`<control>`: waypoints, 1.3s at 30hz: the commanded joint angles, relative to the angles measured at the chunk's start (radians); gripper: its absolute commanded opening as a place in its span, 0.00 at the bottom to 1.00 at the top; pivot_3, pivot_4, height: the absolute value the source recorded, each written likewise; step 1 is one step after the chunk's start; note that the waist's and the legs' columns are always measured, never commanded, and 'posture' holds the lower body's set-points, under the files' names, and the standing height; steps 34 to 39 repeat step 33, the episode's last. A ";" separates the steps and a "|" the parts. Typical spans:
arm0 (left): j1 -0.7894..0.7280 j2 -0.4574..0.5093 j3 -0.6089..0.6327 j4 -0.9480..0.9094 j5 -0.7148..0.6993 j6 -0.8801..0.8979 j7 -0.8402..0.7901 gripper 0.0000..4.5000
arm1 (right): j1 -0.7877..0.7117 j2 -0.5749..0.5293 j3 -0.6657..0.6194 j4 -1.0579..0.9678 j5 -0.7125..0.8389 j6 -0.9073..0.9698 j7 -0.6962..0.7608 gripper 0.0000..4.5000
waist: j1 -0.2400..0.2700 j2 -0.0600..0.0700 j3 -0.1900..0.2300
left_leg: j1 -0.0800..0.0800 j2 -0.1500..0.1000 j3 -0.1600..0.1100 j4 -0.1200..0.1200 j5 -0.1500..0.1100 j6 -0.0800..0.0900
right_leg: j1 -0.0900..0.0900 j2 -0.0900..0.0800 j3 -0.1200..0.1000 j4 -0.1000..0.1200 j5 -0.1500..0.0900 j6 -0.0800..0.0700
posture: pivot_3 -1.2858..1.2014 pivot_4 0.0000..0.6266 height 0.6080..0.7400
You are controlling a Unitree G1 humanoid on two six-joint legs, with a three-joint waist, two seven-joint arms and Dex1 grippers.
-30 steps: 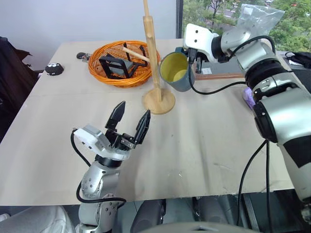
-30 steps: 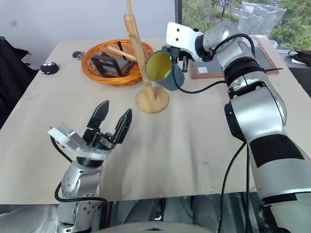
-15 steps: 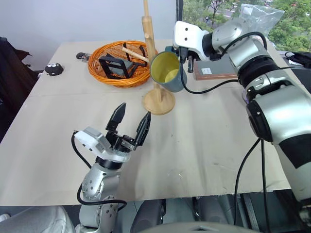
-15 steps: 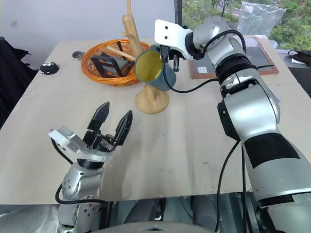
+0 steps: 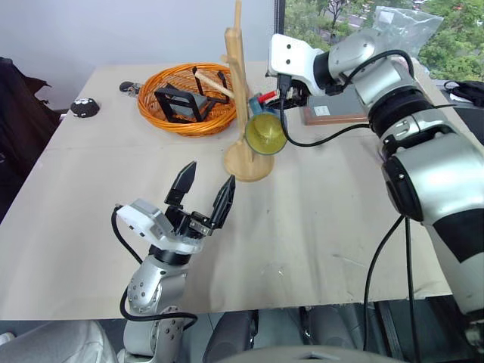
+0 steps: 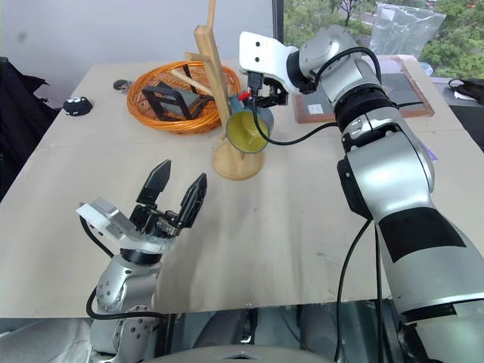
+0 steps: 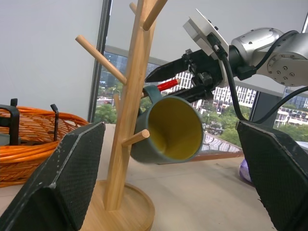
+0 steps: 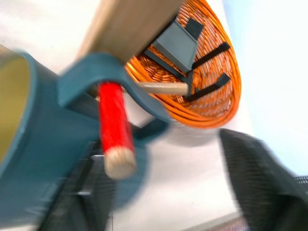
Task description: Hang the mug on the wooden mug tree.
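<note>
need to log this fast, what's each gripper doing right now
Left gripper: open, holding nothing.
Right gripper: open, fingers apart beside the mug, which hangs by its handle on a red-tipped peg of the wooden mug tree.

- The tall light-wood mug tree [image 5: 240, 83] stands mid-tabletop [image 5: 318, 219].
- The teal ceramic mug with yellow inside [image 5: 265, 132] hangs by its handle on a red-tipped peg, right of the pole.
- The round orange wicker basket [image 5: 189, 98] sits behind-left of the tree.
- The right pincer [image 6: 266, 94] is just behind the mug.
- The left pincer [image 5: 204, 185] is well in front of the tree.
</note>
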 commanded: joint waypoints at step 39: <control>0.133 0.365 -0.049 -0.004 0.187 0.308 -0.057 1.00 | 1.988 -0.090 -0.614 -1.688 0.663 0.477 -0.153 1.00 | 0.022 0.002 -0.002 | 0.023 0.002 0.003 0.002 -0.003 0.006 | 0.024 0.000 0.001 -0.001 -0.006 0.001 | 0.52 0.24 1.00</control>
